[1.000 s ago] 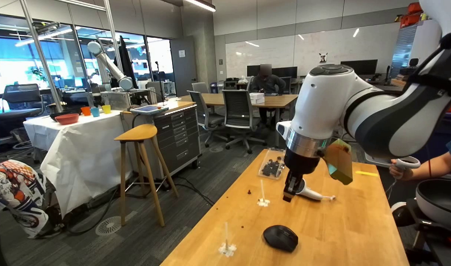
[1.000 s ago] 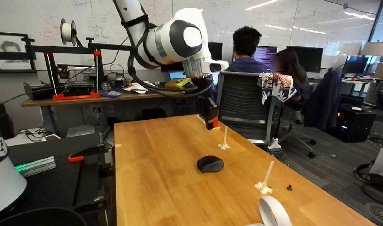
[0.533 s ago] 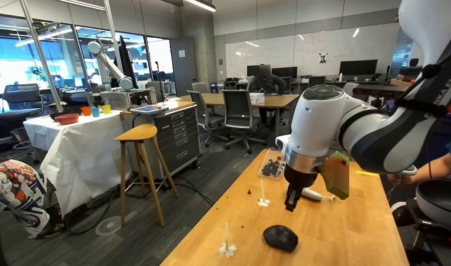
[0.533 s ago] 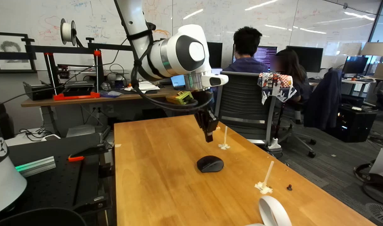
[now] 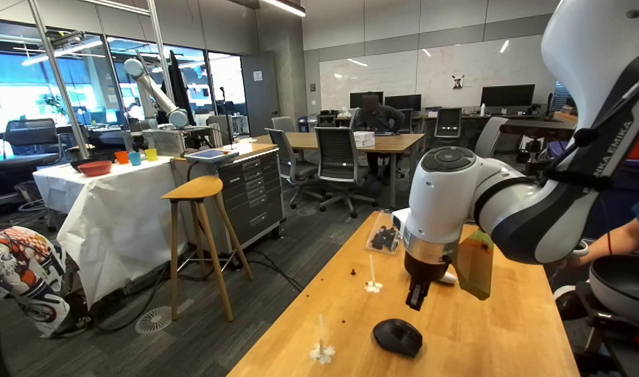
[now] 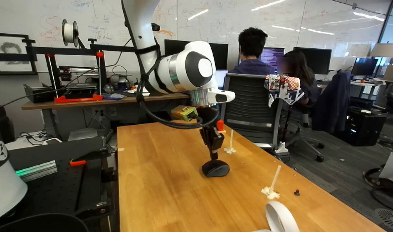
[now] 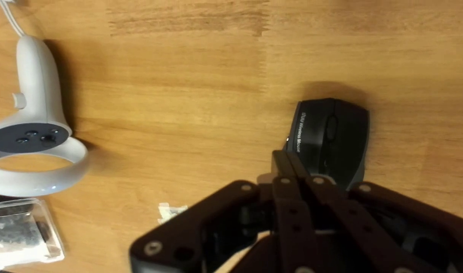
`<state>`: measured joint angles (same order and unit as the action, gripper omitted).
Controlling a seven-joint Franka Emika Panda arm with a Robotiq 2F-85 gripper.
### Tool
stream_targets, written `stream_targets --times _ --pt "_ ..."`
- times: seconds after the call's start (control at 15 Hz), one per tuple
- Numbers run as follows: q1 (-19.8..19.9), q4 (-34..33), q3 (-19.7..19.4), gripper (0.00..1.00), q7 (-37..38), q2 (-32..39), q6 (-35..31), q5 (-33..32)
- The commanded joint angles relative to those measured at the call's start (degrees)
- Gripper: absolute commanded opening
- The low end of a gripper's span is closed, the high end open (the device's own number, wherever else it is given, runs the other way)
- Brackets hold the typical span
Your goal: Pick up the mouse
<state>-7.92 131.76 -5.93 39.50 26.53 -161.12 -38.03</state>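
A black mouse (image 5: pixel 397 337) lies on the wooden table (image 5: pixel 487 345); it shows in both exterior views (image 6: pixel 215 169) and in the wrist view (image 7: pixel 341 132). My gripper (image 5: pixel 415 305) points down with its fingers together and nothing between them. In an exterior view the gripper (image 6: pixel 214 157) appears just over the mouse's top edge; I cannot tell whether they touch. In the wrist view the gripper (image 7: pixel 287 154) overlaps the mouse's left side, and the fingers and linkage hide its rear part.
A white handheld controller (image 7: pixel 41 87) lies on the table behind the gripper, beside a clear box (image 7: pixel 54 233) of dark pieces. Two thin upright sticks (image 6: pixel 275 178) (image 6: pixel 231 138) are taped to the table near its edge. A small dark screw (image 6: pixel 297 192) stands nearby.
The arm has moved down and toward the mouse, so the gripper is lower and closer to it. The gripper stays shut. The mouse has not moved.
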Motion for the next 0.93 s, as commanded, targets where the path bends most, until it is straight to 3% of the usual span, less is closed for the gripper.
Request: stream_targets --times 0.0,0.8,0.87 --pt "-2.4 -2.3 -2.0 0.04 3.1 2.6 -0.1 -1.9" --pt "-5.7 -5.2 -2.9 0.04 4.6 8.1 0.0 -1.2" --pt "-8.0 -5.0 -5.0 0.04 2.7 8.4 -0.6 1.6"
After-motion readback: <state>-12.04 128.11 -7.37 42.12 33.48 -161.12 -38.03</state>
